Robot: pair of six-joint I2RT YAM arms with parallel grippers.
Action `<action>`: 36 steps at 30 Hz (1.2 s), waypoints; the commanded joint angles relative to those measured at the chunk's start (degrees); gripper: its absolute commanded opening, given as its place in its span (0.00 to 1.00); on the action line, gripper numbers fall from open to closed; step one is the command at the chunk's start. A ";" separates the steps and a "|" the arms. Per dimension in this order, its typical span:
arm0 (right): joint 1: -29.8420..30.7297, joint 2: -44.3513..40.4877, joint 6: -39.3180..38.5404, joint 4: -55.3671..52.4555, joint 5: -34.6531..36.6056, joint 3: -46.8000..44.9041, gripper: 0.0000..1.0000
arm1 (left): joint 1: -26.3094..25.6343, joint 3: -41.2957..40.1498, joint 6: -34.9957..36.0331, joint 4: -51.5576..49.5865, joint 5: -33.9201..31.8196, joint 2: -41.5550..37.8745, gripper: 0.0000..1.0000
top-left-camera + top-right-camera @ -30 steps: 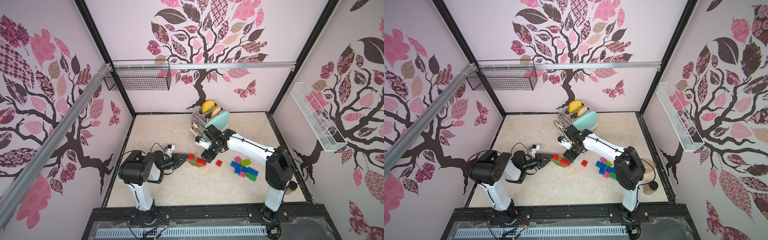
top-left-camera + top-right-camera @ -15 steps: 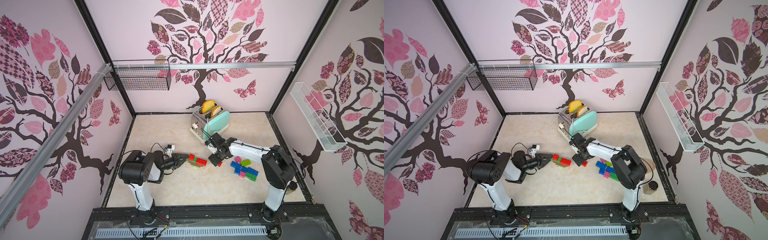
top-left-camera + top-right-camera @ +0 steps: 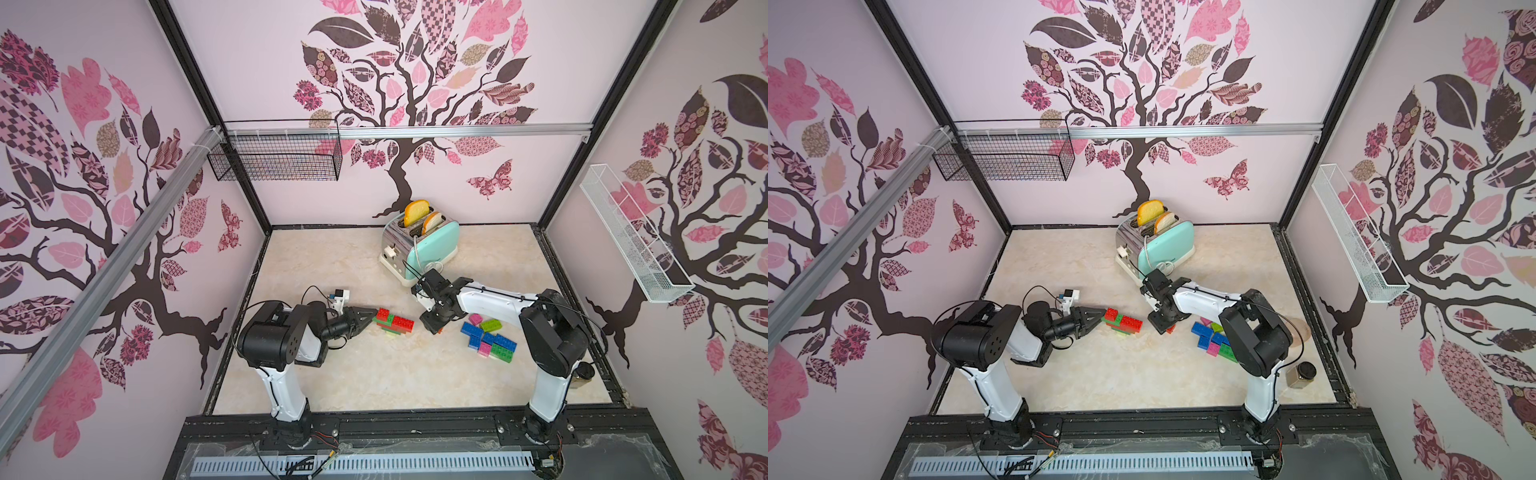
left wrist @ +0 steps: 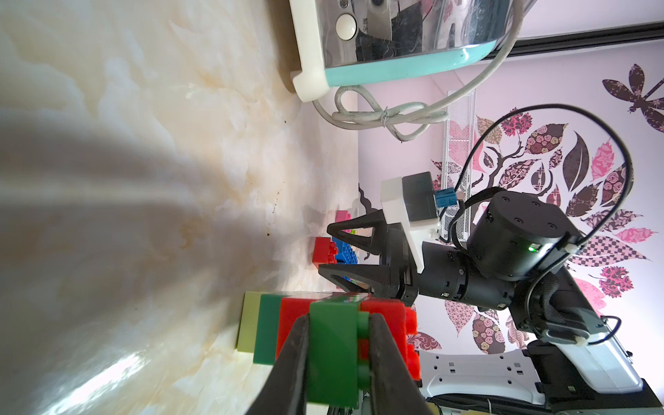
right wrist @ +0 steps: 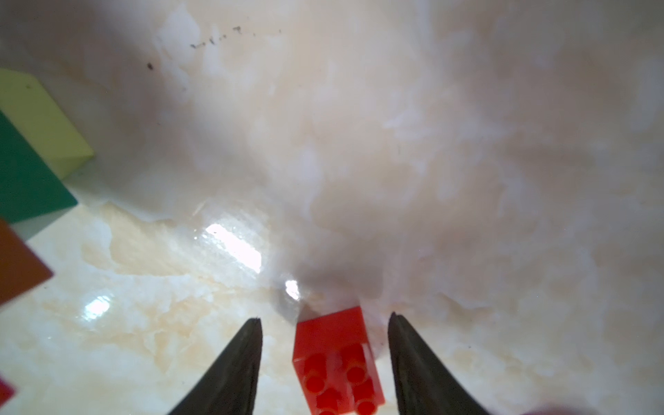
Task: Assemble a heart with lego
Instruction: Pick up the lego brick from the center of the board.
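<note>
My right gripper (image 5: 323,318) hangs over the small red brick (image 5: 336,366). The jaws are parted and bare tabletop (image 5: 359,143) shows on both sides of the brick, so nothing is gripped there yet. The brick sits at the bottom centre of the right wrist view, four studs up, nearly square, with no real long axis. Its walls are turned a little off my fingers (image 5: 233,366), and it lies nearer the one at frame right. I judge that closing will nudge it square before it seats.

My left gripper (image 4: 337,318) is pinched onto the green brick (image 4: 334,359) of the part-built stack (image 3: 395,324), low in the left wrist view.

In both top views my right arm is plainly the nearer to the red brick. The brick lies between the stack and the loose pile (image 3: 490,340) at centre right. There the gripper body hides almost all of it, and only the wrist view shows the gaps.
</note>
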 commanded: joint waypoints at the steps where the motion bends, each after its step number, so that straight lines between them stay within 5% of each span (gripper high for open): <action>1: -0.25 -1.22 0.55 -0.66 -0.85 -1.11 0.52 | -0.26 -0.20 1.02 0.36 -0.25 0.92 0.13; 20: -0.18 -3.65 1.89 -0.34 0.06 -3.46 0.55 | -0.85 0.34 0.76 0.44 -0.36 1.54 0.13; 36: -0.19 -2.68 0.89 -2.45 -0.10 -1.69 0.26 | -0.96 0.47 0.76 0.32 -0.30 1.97 0.13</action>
